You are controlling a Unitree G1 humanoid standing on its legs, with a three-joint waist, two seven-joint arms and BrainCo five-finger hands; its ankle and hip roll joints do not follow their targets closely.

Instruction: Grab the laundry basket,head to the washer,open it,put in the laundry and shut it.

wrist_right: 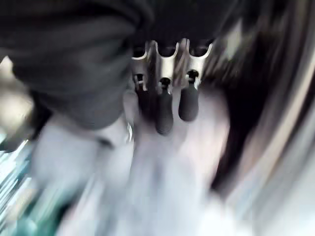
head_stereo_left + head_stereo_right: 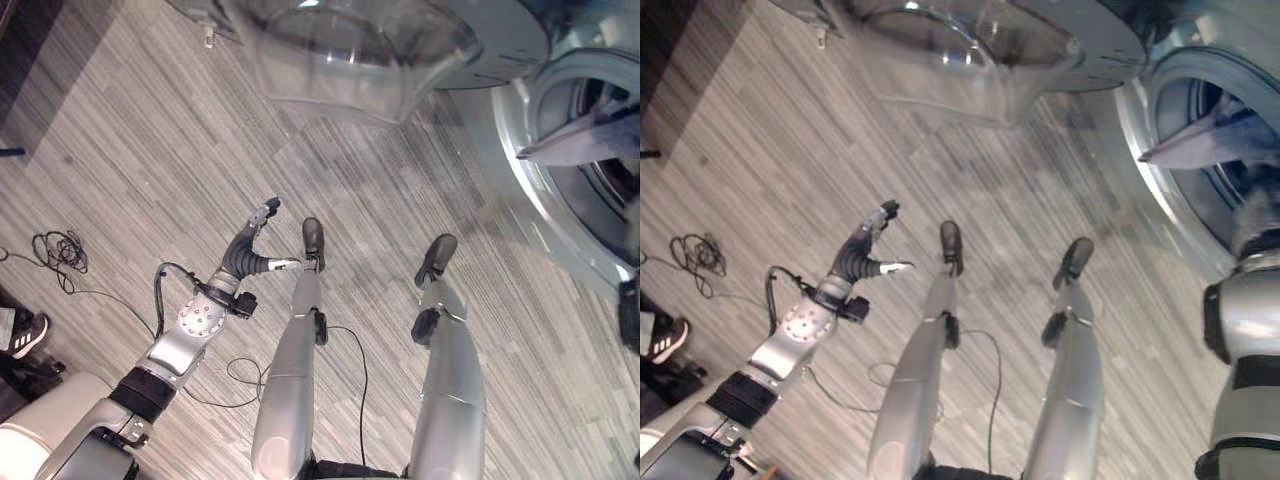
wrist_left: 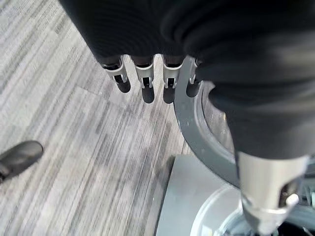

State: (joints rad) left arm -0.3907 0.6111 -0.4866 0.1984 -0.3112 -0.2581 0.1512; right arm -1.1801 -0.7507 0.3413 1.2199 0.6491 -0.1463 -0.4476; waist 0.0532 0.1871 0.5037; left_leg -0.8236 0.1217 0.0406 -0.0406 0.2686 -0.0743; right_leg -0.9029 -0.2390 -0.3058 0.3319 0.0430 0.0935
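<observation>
The washer stands at the right with its round opening uncovered. Its door, with a clear glass bowl, is swung wide at the top, and its grey rim appears past my left hand. A pale lavender cloth lies across the mouth of the drum and sticks out over its edge. My right arm reaches up to that opening from the right, and my right hand holds its fingers straight over pale laundry. Open and holding nothing, my left hand hangs above the floor at the left.
Striped grey wood floor spreads out to the left of the washer. A person's dark shoe with white stripes shows at the left edge. Something dark stands in the upper left corner.
</observation>
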